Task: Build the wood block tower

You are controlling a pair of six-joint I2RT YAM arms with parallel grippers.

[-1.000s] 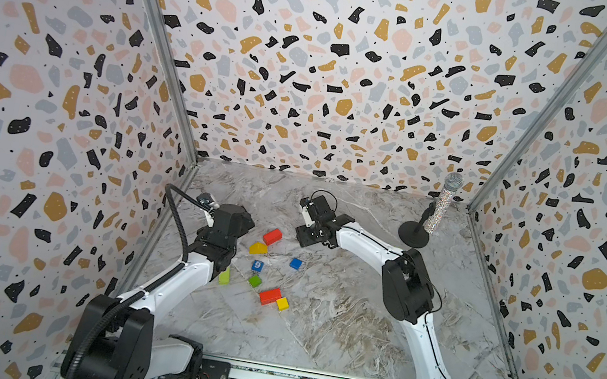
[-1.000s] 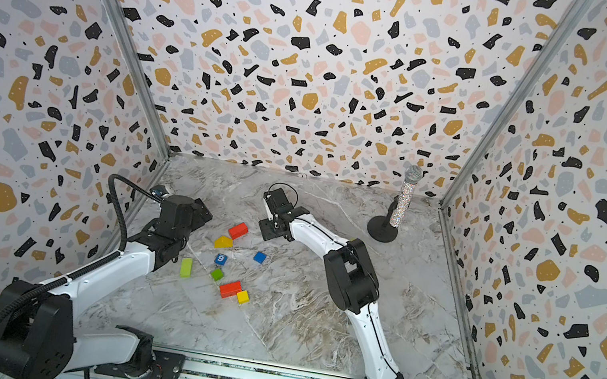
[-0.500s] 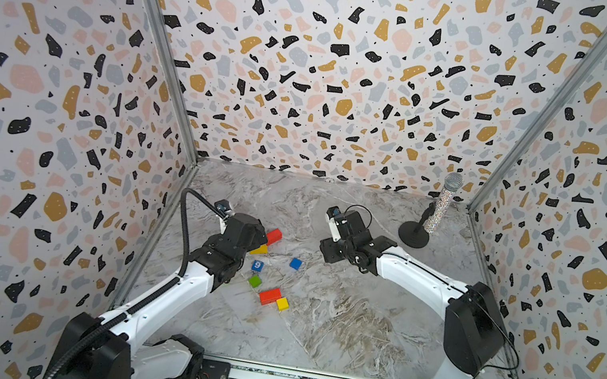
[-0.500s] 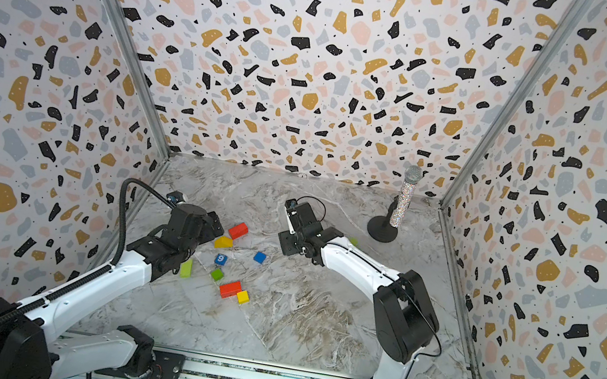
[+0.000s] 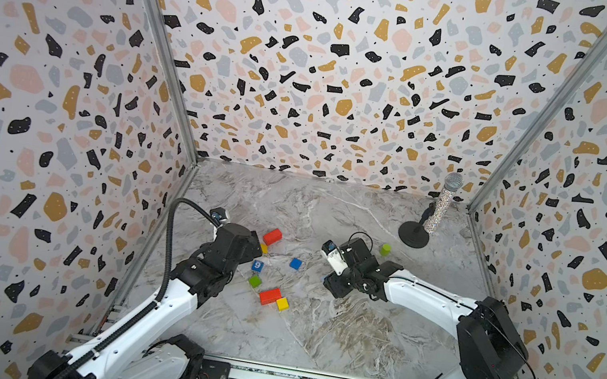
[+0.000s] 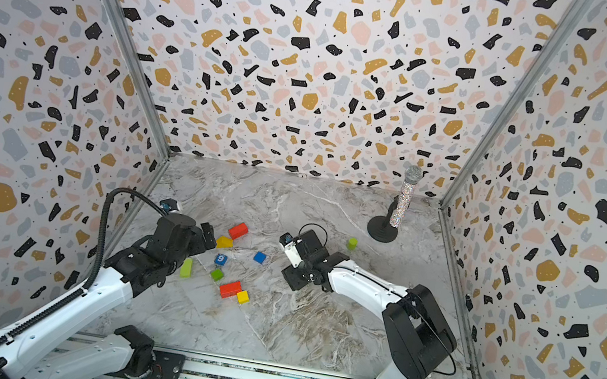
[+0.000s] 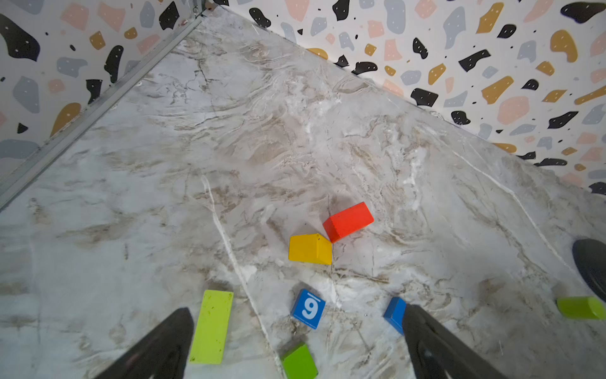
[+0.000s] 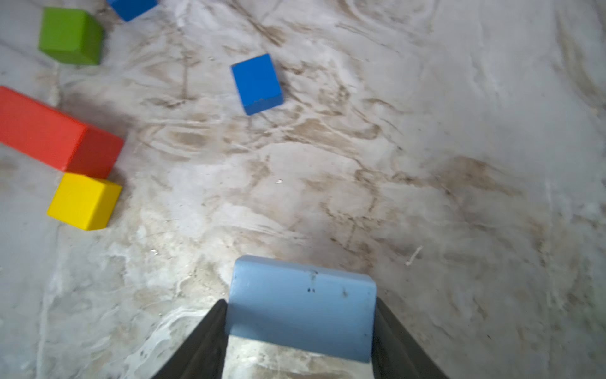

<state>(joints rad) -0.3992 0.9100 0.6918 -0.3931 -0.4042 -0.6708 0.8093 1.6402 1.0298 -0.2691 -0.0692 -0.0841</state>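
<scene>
Right end effector [image 8: 300, 305] grasps the light blue block [image 8: 301, 295]! Left end effector [image 7: 295, 310] hangs released, empty; yellow cube [image 5: 282, 303] touches the red brick [image 5: 269, 295] at four o'clock

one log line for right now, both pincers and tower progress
left pincer: open, empty | right pincer: shut on light blue block | tower: not started | other blocks: scattered, unstacked

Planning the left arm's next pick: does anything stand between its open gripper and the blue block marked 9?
Nothing visible does. In the left wrist view the 9 block lies on bare floor, seen between the open fingers of the left gripper. The lime brick and blue cube sit by the fingers, apart from it.
</scene>
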